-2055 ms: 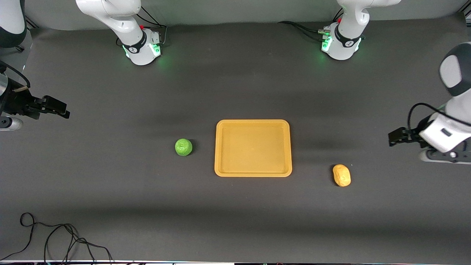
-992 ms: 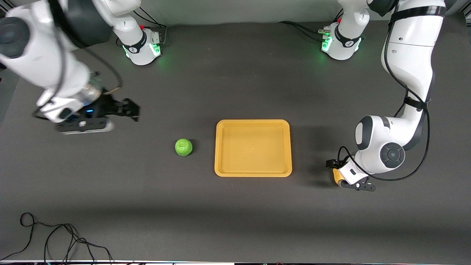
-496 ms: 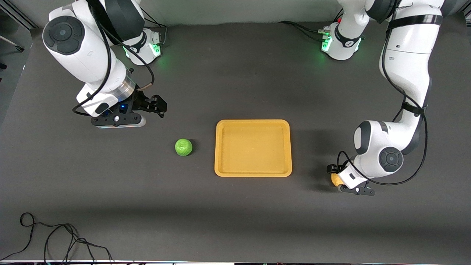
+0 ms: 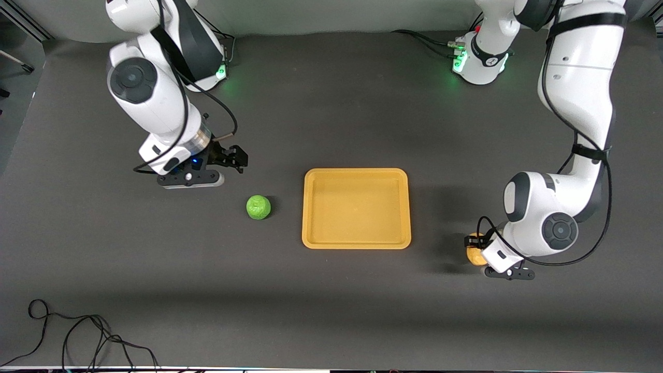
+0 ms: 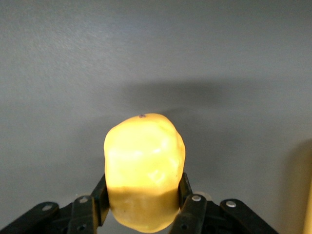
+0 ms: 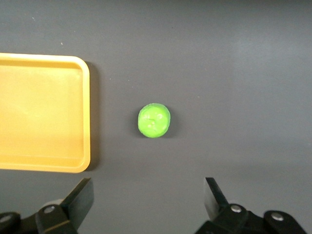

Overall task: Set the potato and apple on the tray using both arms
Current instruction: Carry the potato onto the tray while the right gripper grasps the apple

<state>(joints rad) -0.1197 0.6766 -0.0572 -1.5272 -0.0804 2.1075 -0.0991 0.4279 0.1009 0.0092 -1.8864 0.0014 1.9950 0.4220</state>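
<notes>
Left gripper (image 5: 141,204) jaws pinch the potato (image 5: 144,168) across its long axis; right gripper (image 6: 146,197) jaws spread.

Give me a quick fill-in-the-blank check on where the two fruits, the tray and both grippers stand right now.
1. The left gripper has its fingers on either side of the ____.
2. The apple lies on the table, beside the tray, toward the ____ arm's end.
3. The right gripper has its fingers ____.
4. The tray holds ____ fruits.

Missing words: potato; right; open; no
</notes>
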